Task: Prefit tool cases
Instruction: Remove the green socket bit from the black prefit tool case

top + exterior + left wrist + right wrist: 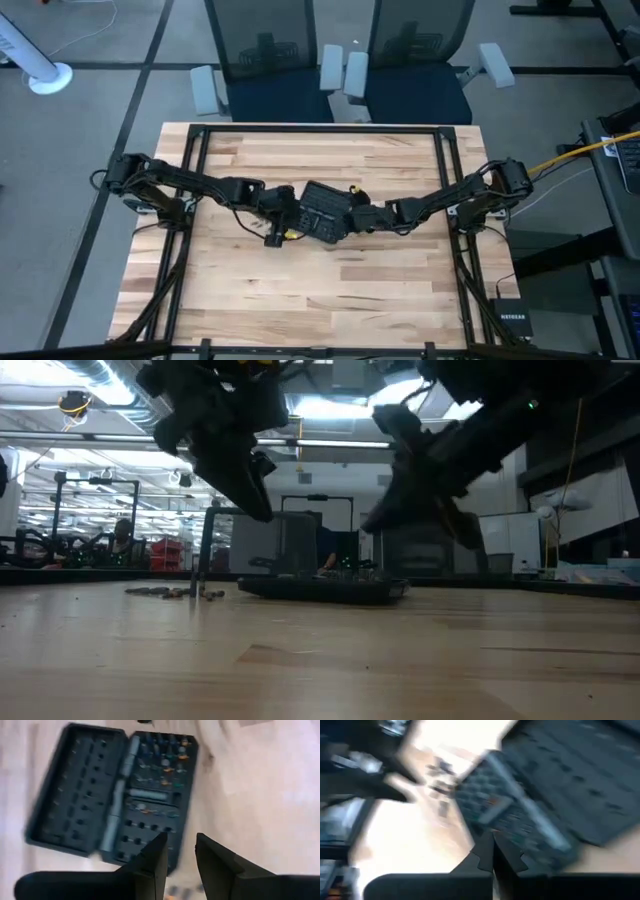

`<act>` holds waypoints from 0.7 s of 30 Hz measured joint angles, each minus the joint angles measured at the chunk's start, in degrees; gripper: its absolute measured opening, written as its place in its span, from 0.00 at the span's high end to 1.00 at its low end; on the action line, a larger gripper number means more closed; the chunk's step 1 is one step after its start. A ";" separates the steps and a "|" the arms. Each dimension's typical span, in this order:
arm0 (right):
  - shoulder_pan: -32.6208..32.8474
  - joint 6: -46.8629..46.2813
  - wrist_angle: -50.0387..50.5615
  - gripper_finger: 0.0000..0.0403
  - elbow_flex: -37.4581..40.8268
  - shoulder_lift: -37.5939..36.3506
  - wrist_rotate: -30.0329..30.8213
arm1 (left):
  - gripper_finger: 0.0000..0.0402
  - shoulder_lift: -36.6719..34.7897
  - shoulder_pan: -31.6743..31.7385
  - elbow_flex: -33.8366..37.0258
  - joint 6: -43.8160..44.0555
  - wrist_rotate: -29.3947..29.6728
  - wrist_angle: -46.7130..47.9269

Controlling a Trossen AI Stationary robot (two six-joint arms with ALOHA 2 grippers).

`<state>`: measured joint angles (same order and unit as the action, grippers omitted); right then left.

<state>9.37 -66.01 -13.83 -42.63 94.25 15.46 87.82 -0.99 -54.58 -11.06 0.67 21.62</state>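
Note:
The black tool case point(322, 210) lies open and flat on its two halves at the middle of the wooden table; it shows also in the low view point(325, 588). One half point(75, 790) has empty slots. The other half point(155, 785) holds several bits. My left gripper point(180, 855) hangs above the case's left end, its fingers a little apart with nothing between them. My right gripper point(492, 855) is shut and hovers over the case's right end. In the low view both the left gripper point(250, 500) and the right gripper point(385, 520) are clear of the case.
Loose small bits point(170, 592) lie on the table left of the case, near my left gripper. A black NETGEAR box point(510, 320) sits at the table's near right corner. Black frame rails point(196, 150) run along the table's sides. Office chairs point(260, 60) stand beyond the far edge.

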 joint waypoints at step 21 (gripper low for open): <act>-0.01 -8.40 7.75 1.00 -6.51 10.26 3.05 | 0.78 10.40 2.89 -0.03 -15.18 -6.00 -11.03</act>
<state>9.36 -74.41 -6.09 -49.15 104.51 18.50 98.22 1.90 -54.61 -26.24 -5.33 10.59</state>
